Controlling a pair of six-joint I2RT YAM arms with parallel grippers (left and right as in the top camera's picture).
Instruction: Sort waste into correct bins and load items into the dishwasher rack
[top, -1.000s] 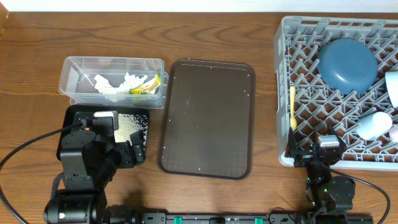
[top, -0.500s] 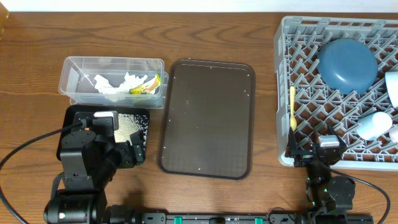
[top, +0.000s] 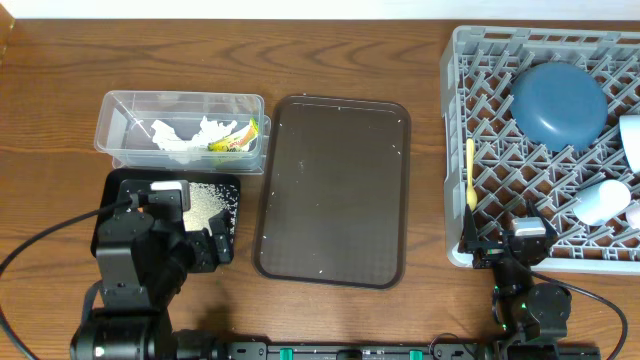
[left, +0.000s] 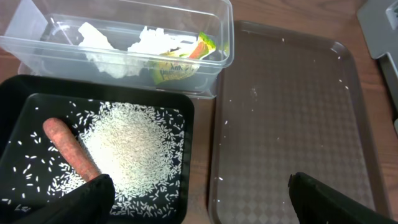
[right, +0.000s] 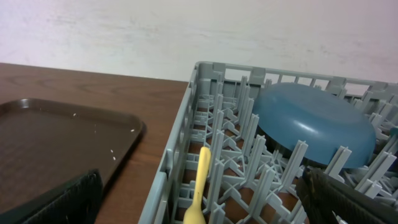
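Progress: judged nearly complete; only stray grains (left: 253, 92) on the brown tray (top: 335, 150) remained.
Waste: paper scraps (left: 99, 46) and wrapper (left: 177, 65) lay in the clear tub (top: 112, 125), upper left; carrot (left: 68, 146) and rice (left: 134, 149) in the black tray (left: 93, 86) below.
Dishes: blue bowl (top: 558, 103), yellow spoon (top: 471, 175) and pale cup (top: 603, 200) sat in the grey rack (top: 455, 130), right.
Left tool (left: 202, 199): spread, empty.
Right tool (right: 199, 202): spread, empty.

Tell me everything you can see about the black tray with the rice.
The shallow black rectangular plastic tray lies flat on the wooden table, beside the clear plastic tub and the brown serving tray. Loose white rice grains heap in its middle; a short orange carrot lies at the heap's edge.
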